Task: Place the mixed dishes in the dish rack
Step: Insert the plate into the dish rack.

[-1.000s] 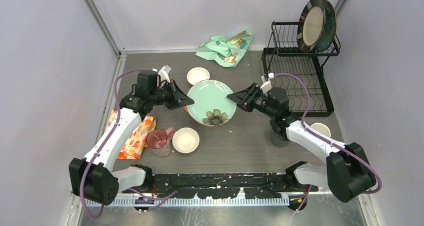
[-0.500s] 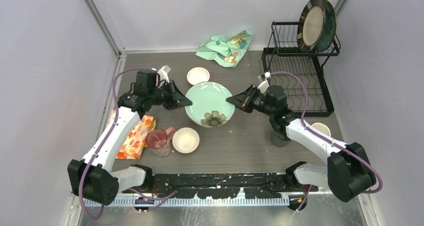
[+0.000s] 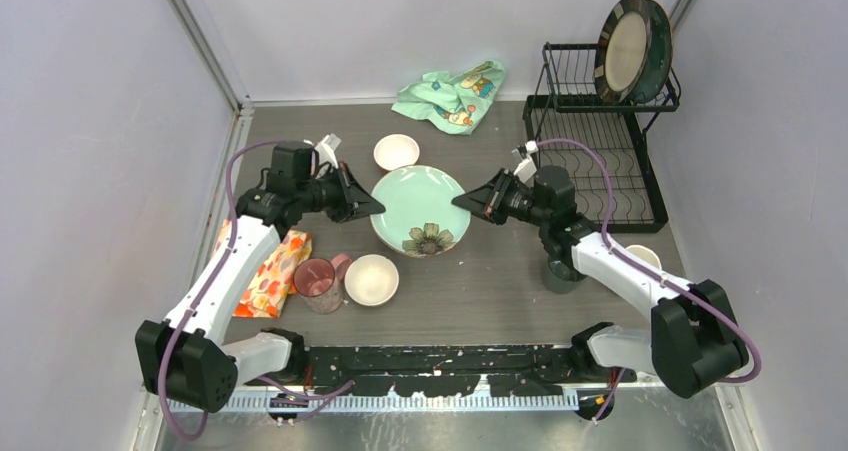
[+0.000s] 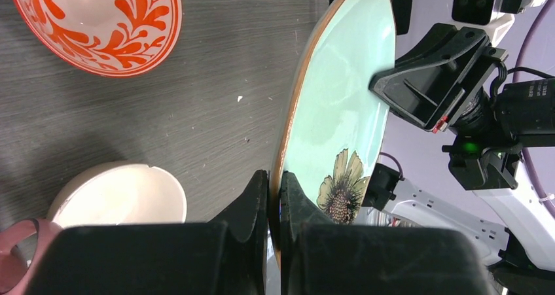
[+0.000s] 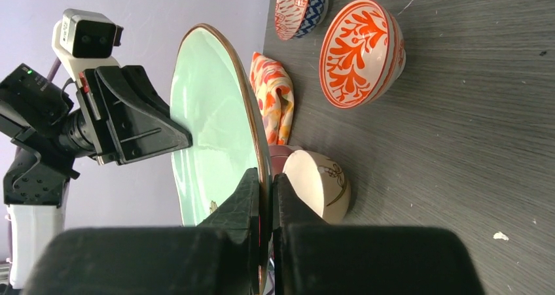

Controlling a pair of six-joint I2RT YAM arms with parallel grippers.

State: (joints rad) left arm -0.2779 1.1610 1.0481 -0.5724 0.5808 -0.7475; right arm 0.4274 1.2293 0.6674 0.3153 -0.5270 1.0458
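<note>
Green plate (image 3: 415,203), in both jaws (opposite rims)

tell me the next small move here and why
Probably open the left tool and let go: both tools pinch opposite rims of the pale green plate, and the right tool sits nearer the dish rack, so it looks placed to carry the plate there.

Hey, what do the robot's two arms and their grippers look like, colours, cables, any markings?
Both arms match: black joints and bases, with white link shells on the left arm and right arm. A purple cable loops along each. The left gripper and right gripper are black and wedge-shaped, each topped by a small white camera. A green light glows on the right wrist.
</note>
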